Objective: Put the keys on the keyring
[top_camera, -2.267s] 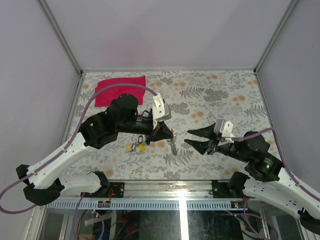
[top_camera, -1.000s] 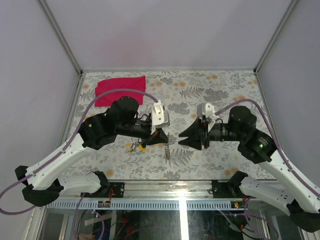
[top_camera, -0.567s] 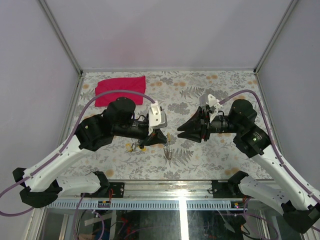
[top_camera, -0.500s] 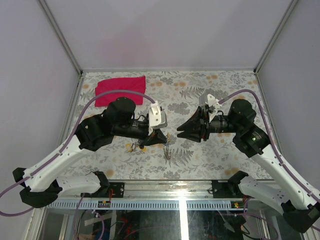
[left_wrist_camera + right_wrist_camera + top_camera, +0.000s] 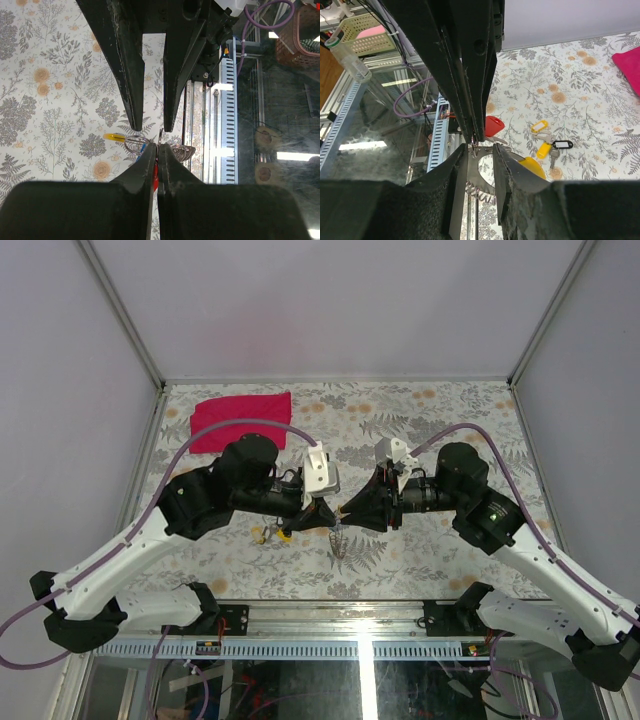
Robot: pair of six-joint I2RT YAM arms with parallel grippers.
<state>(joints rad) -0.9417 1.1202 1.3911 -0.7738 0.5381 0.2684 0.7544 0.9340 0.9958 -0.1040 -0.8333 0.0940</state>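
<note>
Left gripper (image 5: pixel 329 519) clamped on keyring (image 5: pixel 482 150), chain dangling over table (image 5: pixel 450 420). Right gripper (image 5: pixel 346 512) jaws apart, straddling the ring. Loose keys (image 5: pixel 270 533) on table beside left gripper, near front edge. Off-table basket (image 5: pixel 367 35) holds something pink. Red cloth (image 5: pixel 240 418) far-left corner, well apart.

Left tool (image 5: pixel 330 518) and right tool (image 5: pixel 345 512) tip to tip, keyring (image 5: pixel 338 540) beneath; keys (image 5: pixel 270 532) at its 9 o'clock, cloth (image 5: pixel 240 418) at 11.
</note>
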